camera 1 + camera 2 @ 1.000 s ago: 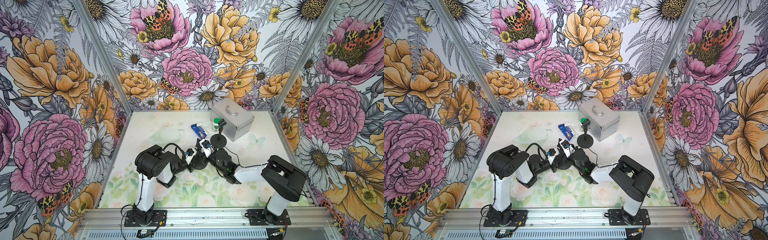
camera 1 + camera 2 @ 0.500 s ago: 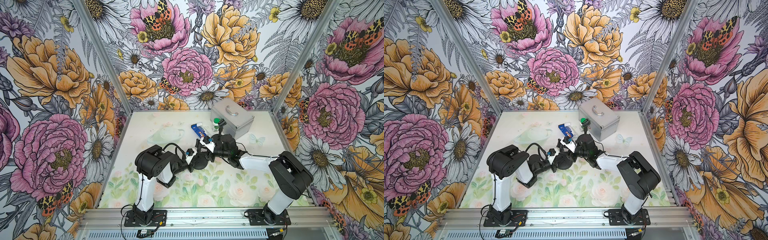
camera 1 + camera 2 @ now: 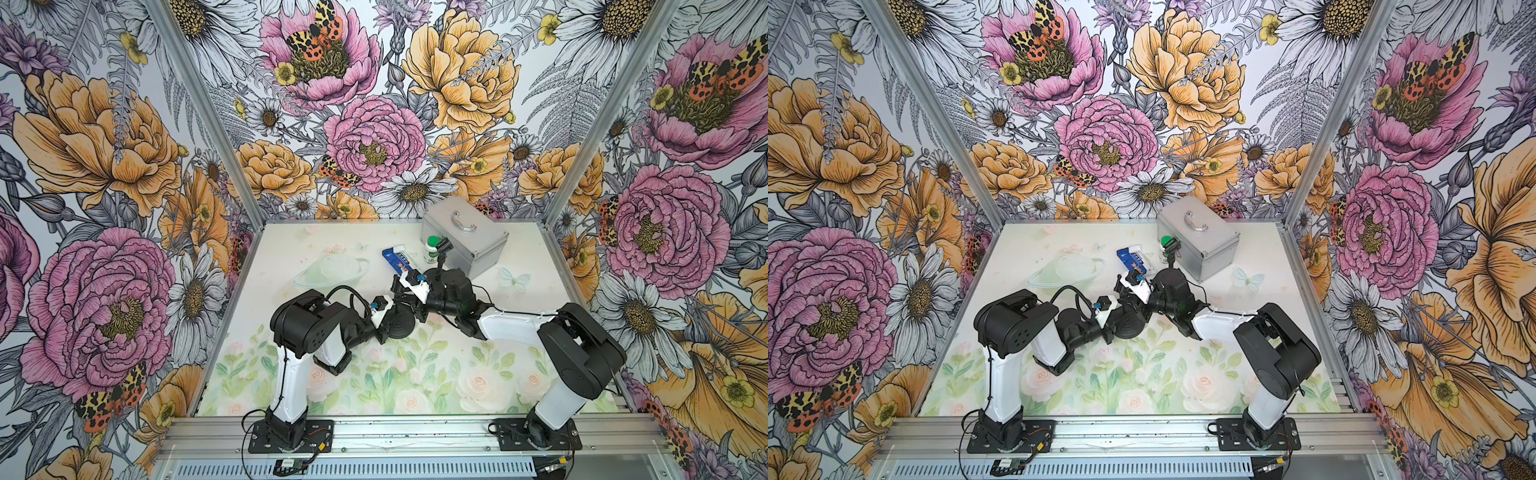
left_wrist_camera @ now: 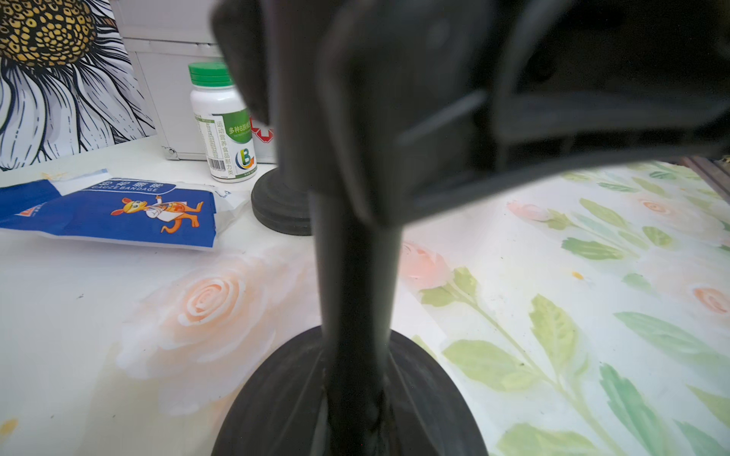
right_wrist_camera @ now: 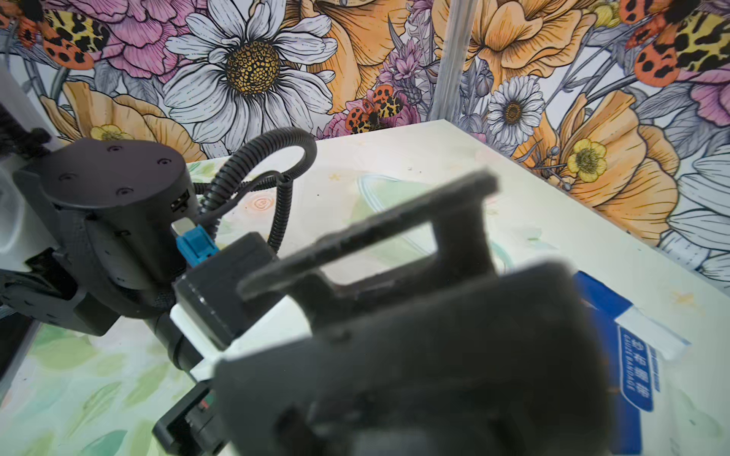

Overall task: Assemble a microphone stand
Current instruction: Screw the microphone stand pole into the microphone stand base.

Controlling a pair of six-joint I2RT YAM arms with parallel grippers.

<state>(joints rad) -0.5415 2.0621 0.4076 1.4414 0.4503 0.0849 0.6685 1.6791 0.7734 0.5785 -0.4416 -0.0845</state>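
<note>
Left gripper (image 3: 392, 326) looks clamped on the stand pole (image 4: 355, 276) over its round base (image 4: 347, 398). The right gripper (image 3: 417, 308) is just beside it, and it's closed on something.

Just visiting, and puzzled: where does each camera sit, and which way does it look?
Top views: twin-eyed head high over the front, looking down at the table; left arm and right arm show whole.
Left wrist: on the left arm, low, facing the stand pole; blurred dark parts, whose unclear.
Right wrist: on the right arm, facing the left arm; the stand's black microphone clip up close.
Shared by all: the blue packet.
</note>
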